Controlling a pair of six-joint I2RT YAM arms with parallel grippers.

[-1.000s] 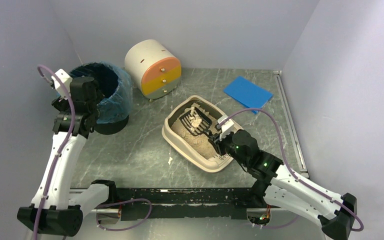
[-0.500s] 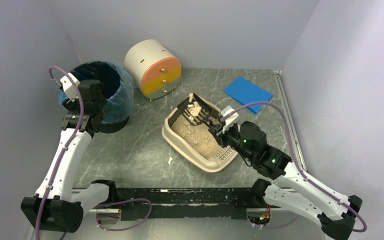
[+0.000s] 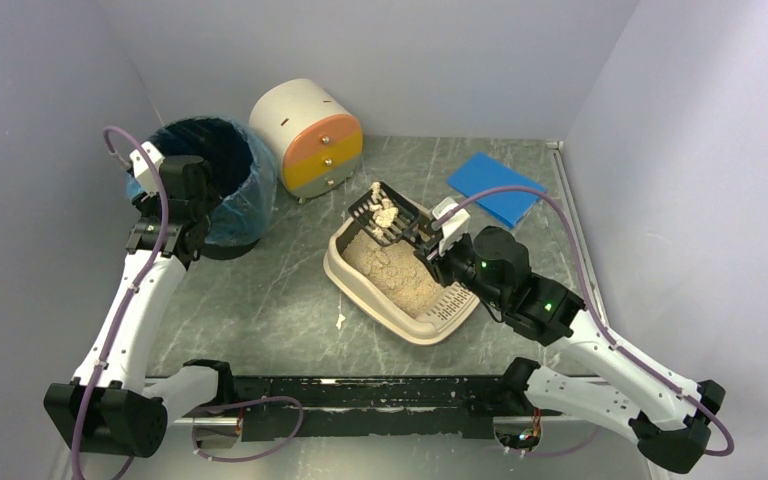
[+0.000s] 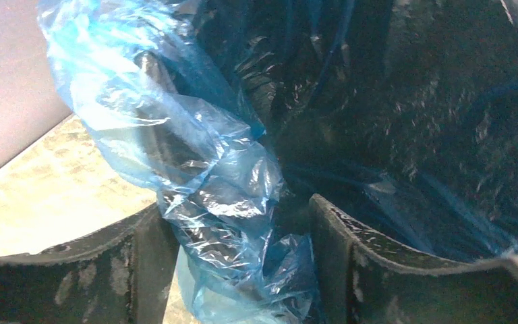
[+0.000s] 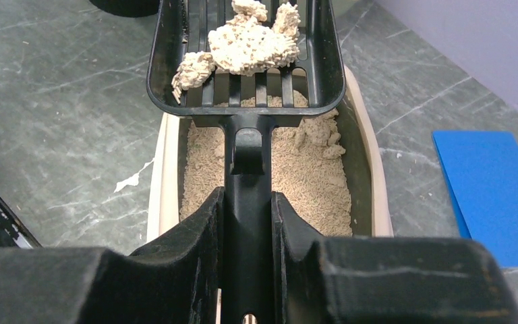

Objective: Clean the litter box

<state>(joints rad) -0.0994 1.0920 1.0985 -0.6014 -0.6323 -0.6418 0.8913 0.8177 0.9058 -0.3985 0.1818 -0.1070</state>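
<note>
The right gripper (image 5: pixel 248 202) is clamped on the handle of a black slotted scoop (image 5: pixel 246 145). The scoop holds pale clumps (image 5: pixel 246 44) above the 12 o'clock end of the litter box (image 3: pixel 400 325), a shallow beige tray of tan litter near the centre of the table (image 3: pixel 260 300). The left gripper's fingers straddle the crumpled blue liner (image 4: pixel 195 169) of the black bin (image 3: pixel 205 170) at the table's 10 o'clock; I cannot tell whether they pinch it.
</note>
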